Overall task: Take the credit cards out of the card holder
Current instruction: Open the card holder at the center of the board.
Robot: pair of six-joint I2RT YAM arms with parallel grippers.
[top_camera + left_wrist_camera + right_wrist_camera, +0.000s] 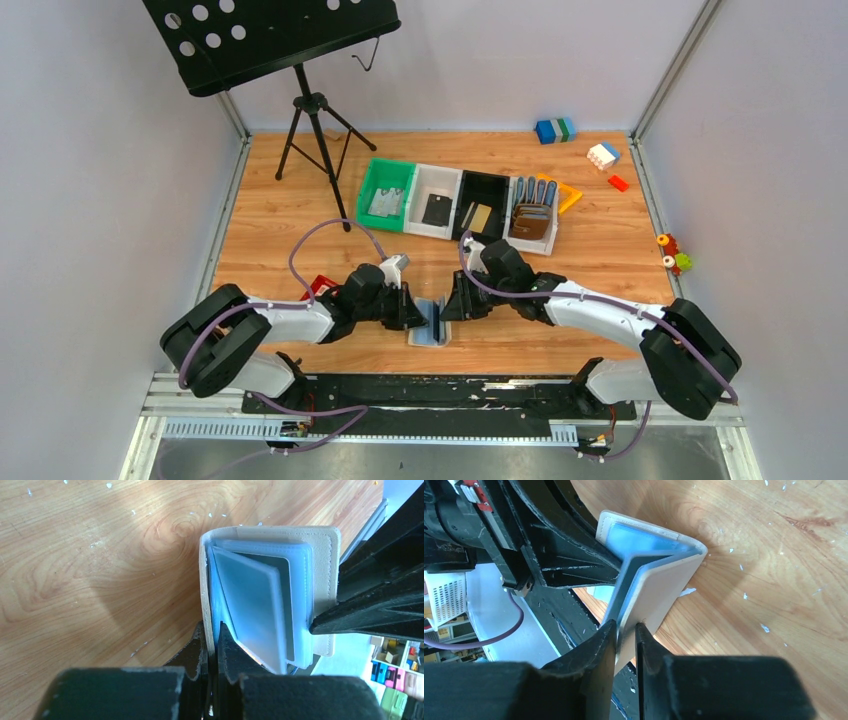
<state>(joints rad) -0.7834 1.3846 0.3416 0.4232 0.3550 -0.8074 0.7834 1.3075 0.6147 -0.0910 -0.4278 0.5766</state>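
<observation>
Wooden tabletop [610,262], open card holder [430,325] upright

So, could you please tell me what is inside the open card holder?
The card holder holds a fan of pale blue translucent sleeves. What the sleeves hold is covered and cannot be made out.

Card holder [659,595] looks matt leatherette — sleeves [260,605] glossy plastic, table [100,555] wood.
</observation>
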